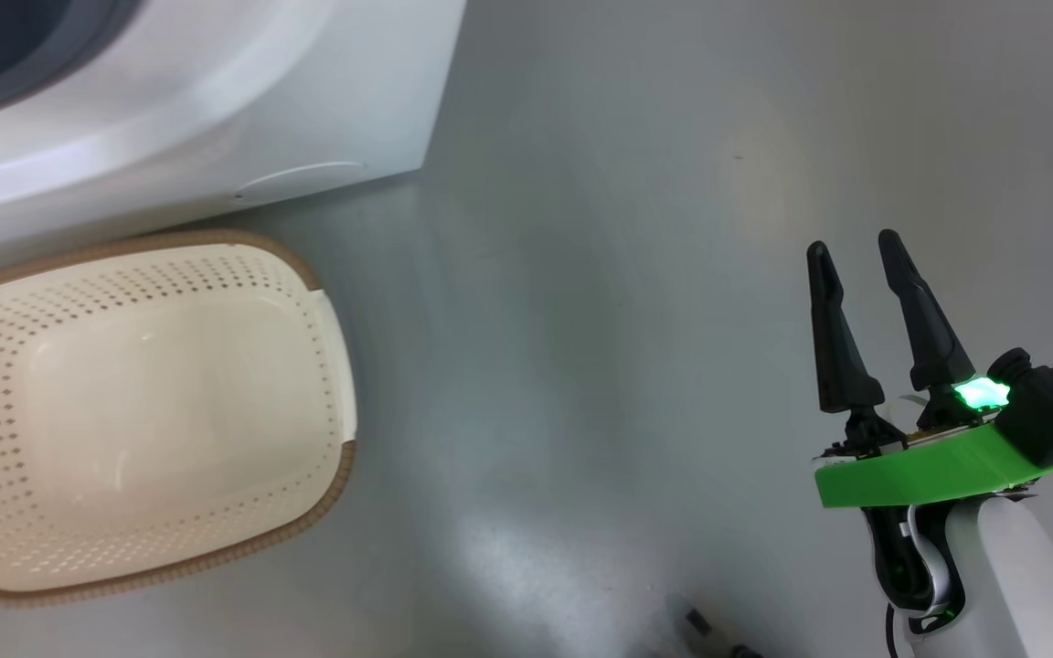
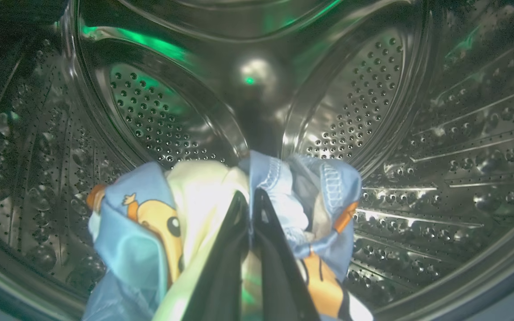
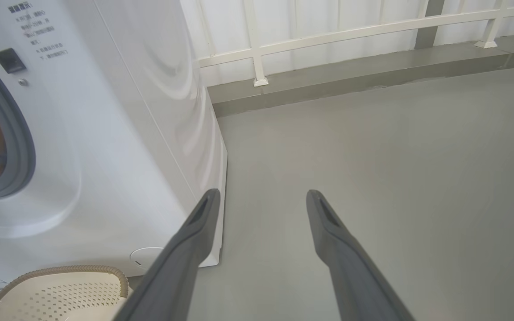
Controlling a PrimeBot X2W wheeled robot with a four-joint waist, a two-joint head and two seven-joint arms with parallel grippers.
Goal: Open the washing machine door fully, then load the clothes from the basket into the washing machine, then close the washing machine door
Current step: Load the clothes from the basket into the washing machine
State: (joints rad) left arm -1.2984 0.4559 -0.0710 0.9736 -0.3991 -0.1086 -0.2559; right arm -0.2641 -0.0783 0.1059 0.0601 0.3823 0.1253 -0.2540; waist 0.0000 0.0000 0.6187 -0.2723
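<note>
Left wrist view puts the left gripper (image 2: pixel 250 195) inside the drum (image 2: pixel 440 133) of the washing machine (image 1: pixel 216 110), its fingers pressed together and pinching the clothes (image 2: pixel 150 223), a blue and cream bundle. The basket (image 1: pixel 216 239) in front of the washing machine looks empty. The release would best come well past the washing machine's grey ring (image 3: pixel 20 147), so nothing drapes over it. The right gripper (image 1: pixel 853 242) hangs spread wide, off to the washing machine's right.

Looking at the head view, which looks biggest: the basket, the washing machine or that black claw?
Basket and washing machine: about alike, both cut off at the edge.
Right gripper: smallest, though probably nearer the camera.
</note>
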